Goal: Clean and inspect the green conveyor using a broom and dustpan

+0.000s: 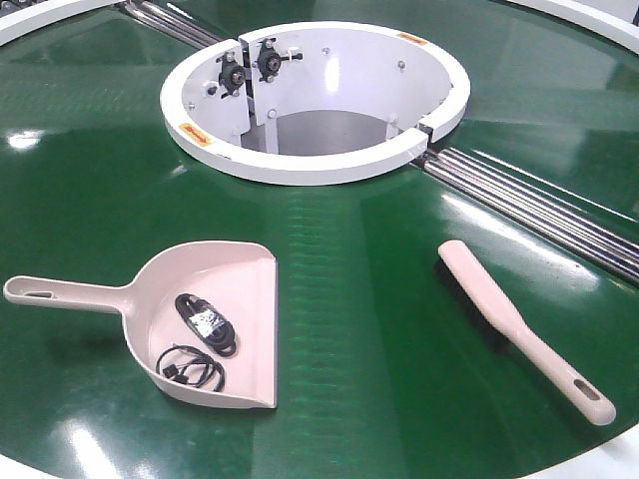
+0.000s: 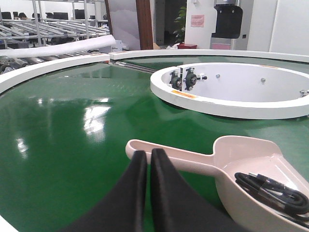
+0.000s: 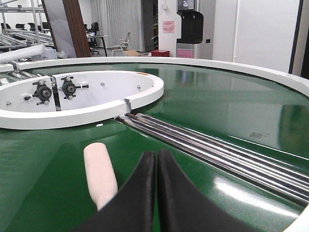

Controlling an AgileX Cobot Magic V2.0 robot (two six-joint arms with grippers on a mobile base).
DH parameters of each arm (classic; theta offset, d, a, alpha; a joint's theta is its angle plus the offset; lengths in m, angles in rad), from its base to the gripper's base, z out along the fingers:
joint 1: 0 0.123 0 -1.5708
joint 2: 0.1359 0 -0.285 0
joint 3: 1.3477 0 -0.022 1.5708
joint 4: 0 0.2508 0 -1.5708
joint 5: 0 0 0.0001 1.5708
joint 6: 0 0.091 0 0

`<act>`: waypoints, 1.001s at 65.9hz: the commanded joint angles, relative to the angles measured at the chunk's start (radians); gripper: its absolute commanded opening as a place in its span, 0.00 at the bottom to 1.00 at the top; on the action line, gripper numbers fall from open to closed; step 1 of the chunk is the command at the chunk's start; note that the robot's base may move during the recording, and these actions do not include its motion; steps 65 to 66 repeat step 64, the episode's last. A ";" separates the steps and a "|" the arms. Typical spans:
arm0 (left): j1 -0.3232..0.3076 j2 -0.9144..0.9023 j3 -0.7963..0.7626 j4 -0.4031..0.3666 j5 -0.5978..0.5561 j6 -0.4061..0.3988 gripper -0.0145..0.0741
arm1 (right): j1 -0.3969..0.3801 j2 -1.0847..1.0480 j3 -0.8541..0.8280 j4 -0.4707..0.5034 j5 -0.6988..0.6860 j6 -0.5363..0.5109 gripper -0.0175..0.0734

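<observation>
The conveyor [image 1: 379, 299] fills the front view, a glossy dark-green curved belt with a white rim. Its white ring [image 1: 319, 165] sits at the centre, open in the middle, with two black bearing blocks bolted to its inner wall. Steel rollers [image 1: 539, 210] run out from the ring toward the right edge, and another set shows at the upper left.

The dustpan [image 1: 235, 299] lies on the belt at the front left, its handle pointing left and its flat mouth facing right. The broom [image 1: 509, 319] lies on the belt at the front right, well apart from the dustpan, bristles along its left side and its slotted handle pointing toward the near right edge.

Inside the pan rest two black cables [image 1: 205, 324], one bundled, one loosely coiled.

The left fingers [image 2: 148, 166] are pressed together, empty, just before the dustpan handle. The right fingers [image 3: 156, 166] are likewise pressed together, empty, held high, well short of the broom's head end.
</observation>
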 commanded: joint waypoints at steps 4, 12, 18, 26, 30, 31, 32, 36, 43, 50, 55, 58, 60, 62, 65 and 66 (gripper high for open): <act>-0.005 -0.014 0.009 -0.011 -0.079 -0.009 0.16 | -0.006 -0.011 0.004 -0.014 -0.077 -0.002 0.18; -0.005 -0.014 0.009 -0.011 -0.079 -0.009 0.16 | -0.006 -0.011 0.004 -0.014 -0.077 -0.002 0.18; -0.005 -0.014 0.009 -0.011 -0.079 -0.009 0.16 | -0.006 -0.011 0.004 -0.014 -0.077 -0.002 0.18; -0.005 -0.014 0.009 -0.011 -0.079 -0.009 0.16 | -0.006 -0.011 0.003 -0.014 -0.077 -0.002 0.18; -0.005 -0.014 0.009 -0.011 -0.079 -0.009 0.16 | -0.006 -0.011 0.003 -0.014 -0.077 -0.002 0.18; -0.005 -0.014 0.009 -0.011 -0.079 -0.009 0.16 | -0.006 -0.011 0.003 -0.014 -0.077 -0.002 0.18; -0.005 -0.014 0.009 -0.011 -0.079 -0.009 0.16 | -0.006 -0.011 0.003 -0.014 -0.077 -0.002 0.18; -0.005 -0.014 0.009 -0.011 -0.079 -0.009 0.16 | -0.006 -0.011 0.003 -0.014 -0.077 -0.002 0.18; -0.005 -0.014 0.009 -0.011 -0.079 -0.009 0.16 | -0.006 -0.011 0.003 -0.014 -0.077 -0.002 0.18; -0.005 -0.014 0.009 -0.011 -0.079 -0.009 0.16 | -0.006 -0.011 0.003 -0.014 -0.077 -0.002 0.18; -0.005 -0.014 0.009 -0.011 -0.079 -0.009 0.16 | -0.006 -0.011 0.003 -0.014 -0.077 -0.002 0.18; -0.005 -0.014 0.009 -0.011 -0.079 -0.009 0.16 | -0.006 -0.011 0.003 -0.014 -0.076 -0.002 0.18; -0.005 -0.014 0.009 -0.011 -0.079 -0.009 0.16 | -0.006 -0.011 0.003 -0.014 -0.076 -0.002 0.18; -0.005 -0.014 0.009 -0.011 -0.079 -0.009 0.16 | -0.006 -0.011 0.003 -0.014 -0.076 -0.002 0.18; -0.005 -0.014 0.009 -0.011 -0.079 -0.009 0.16 | -0.006 -0.011 0.003 -0.014 -0.076 -0.002 0.18; -0.005 -0.014 0.009 -0.011 -0.079 -0.009 0.16 | -0.006 -0.011 0.003 -0.014 -0.076 -0.002 0.18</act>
